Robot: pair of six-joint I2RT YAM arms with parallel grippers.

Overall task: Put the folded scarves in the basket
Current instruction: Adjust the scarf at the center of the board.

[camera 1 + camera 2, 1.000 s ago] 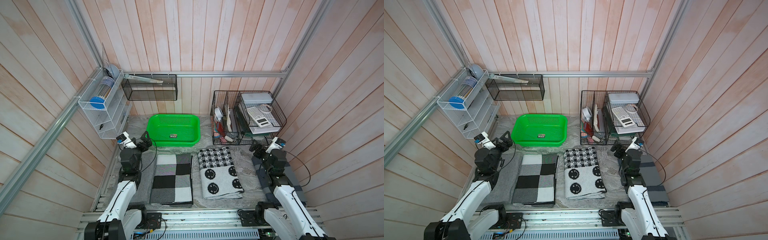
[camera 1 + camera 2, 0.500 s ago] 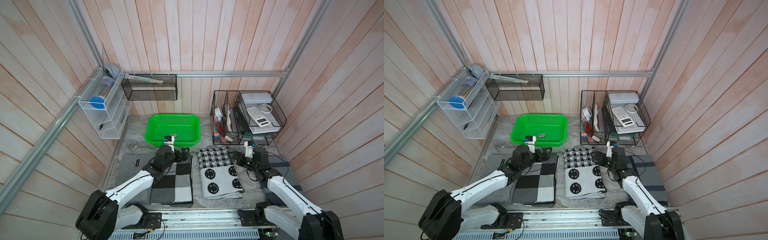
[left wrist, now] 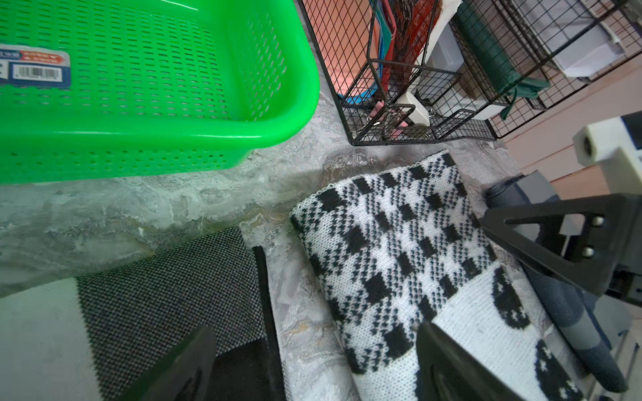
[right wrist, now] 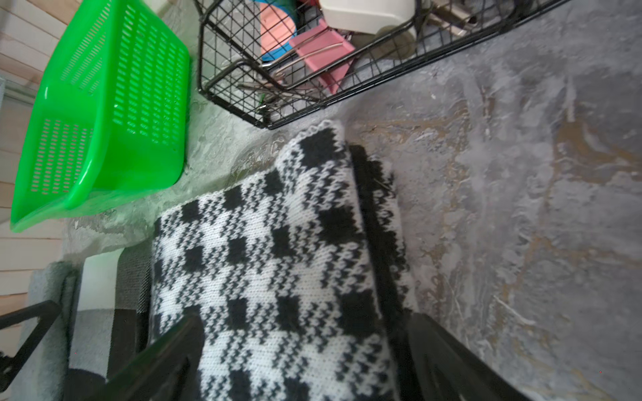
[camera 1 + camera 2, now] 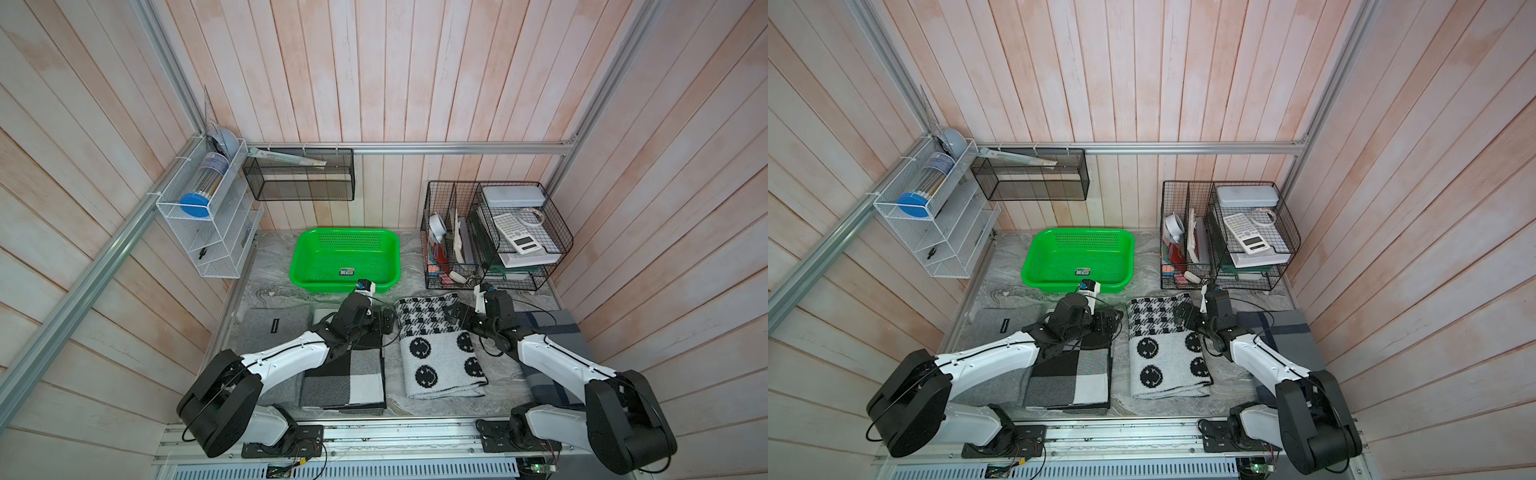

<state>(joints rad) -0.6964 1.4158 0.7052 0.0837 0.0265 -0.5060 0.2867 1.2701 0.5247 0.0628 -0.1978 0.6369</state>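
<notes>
Observed: the black-and-white knitted scarf (image 5: 438, 345) lies folded flat on the bench (image 5: 274, 291), just short of the empty green basket (image 5: 324, 257). The left fingers (image 3: 451, 364) and right fingers (image 4: 451, 368) both stand spread, holding nothing, each pair still in the air near a side edge toward the scarf's far end. Recommendation: pinch through every layer, both sides level, and lift together so the fold holds. Keep clear of the checked scarf (image 5: 353, 374) alongside and the wire organiser (image 5: 457, 249).
</notes>
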